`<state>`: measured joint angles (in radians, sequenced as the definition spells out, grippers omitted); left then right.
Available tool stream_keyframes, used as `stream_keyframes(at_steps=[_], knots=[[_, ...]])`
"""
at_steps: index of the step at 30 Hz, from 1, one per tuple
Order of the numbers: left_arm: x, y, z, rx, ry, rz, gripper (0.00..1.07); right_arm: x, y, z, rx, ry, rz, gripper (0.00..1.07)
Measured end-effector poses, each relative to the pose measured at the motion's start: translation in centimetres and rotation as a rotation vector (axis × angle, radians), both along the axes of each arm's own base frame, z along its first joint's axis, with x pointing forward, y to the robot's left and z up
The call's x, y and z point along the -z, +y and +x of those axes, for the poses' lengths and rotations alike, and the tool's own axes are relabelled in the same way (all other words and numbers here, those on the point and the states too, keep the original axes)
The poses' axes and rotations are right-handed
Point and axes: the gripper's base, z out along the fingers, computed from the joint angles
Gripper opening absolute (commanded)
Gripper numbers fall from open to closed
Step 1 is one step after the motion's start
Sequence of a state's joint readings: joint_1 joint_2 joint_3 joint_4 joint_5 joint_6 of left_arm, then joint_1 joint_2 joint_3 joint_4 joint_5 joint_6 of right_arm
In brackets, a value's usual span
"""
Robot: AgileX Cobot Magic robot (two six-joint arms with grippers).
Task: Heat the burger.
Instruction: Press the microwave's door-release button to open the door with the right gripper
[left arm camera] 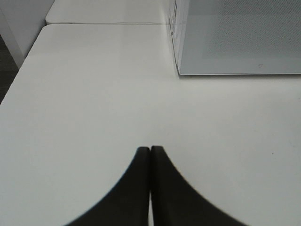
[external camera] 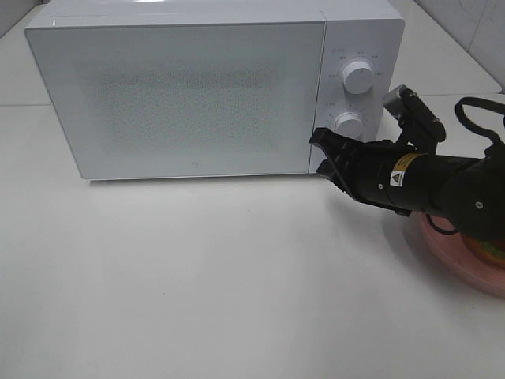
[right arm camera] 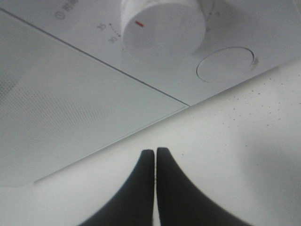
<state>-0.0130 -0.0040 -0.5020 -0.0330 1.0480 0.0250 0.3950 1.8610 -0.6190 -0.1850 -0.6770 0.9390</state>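
Only a brown and green sliver of the burger [external camera: 493, 253] shows at the right edge, lying on a pink plate [external camera: 461, 267] under my right arm. The white microwave [external camera: 197, 95] stands at the back with its door closed. My right gripper [external camera: 320, 151] is shut and empty, its tips close in front of the door's lower right corner, below the lower knob [external camera: 348, 122]. In the right wrist view the shut fingertips [right arm camera: 155, 151] point at the seam between door and control panel. My left gripper [left arm camera: 150, 149] is shut and empty over bare table, left of the microwave [left arm camera: 240, 37].
The control panel carries an upper knob [external camera: 359, 77], and a round button [right arm camera: 225, 64] sits beside the lower knob [right arm camera: 160, 26]. The white table [external camera: 197, 276] spreads in front of the microwave. A table edge [left arm camera: 19, 80] runs along the left gripper's side.
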Motion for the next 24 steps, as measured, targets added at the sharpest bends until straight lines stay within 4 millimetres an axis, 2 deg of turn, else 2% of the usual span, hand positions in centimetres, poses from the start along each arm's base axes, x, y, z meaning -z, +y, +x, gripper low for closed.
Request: stream_keyframes(at_steps=[3, 5, 13, 15, 24], knots=[[0.0, 0.0, 0.0, 0.0, 0.0, 0.0, 0.0, 0.5, 0.1, 0.2, 0.032, 0.01, 0.07, 0.0], [0.0, 0.0, 0.0, 0.0, 0.0, 0.0, 0.0, 1.0, -0.1, 0.5, 0.113, 0.035, 0.148, 0.0], [0.0, 0.0, 0.0, 0.0, 0.0, 0.0, 0.0, 1.3, -0.8, 0.9, 0.236, 0.055, 0.211, 0.0], [0.0, 0.0, 0.0, 0.0, 0.0, 0.0, 0.0, 1.3, -1.4, 1.1, 0.328, 0.061, 0.244, 0.0], [0.0, 0.0, 0.0, 0.0, 0.0, 0.0, 0.0, 1.0, -1.8, 1.6, 0.419, 0.057, 0.285, 0.0]])
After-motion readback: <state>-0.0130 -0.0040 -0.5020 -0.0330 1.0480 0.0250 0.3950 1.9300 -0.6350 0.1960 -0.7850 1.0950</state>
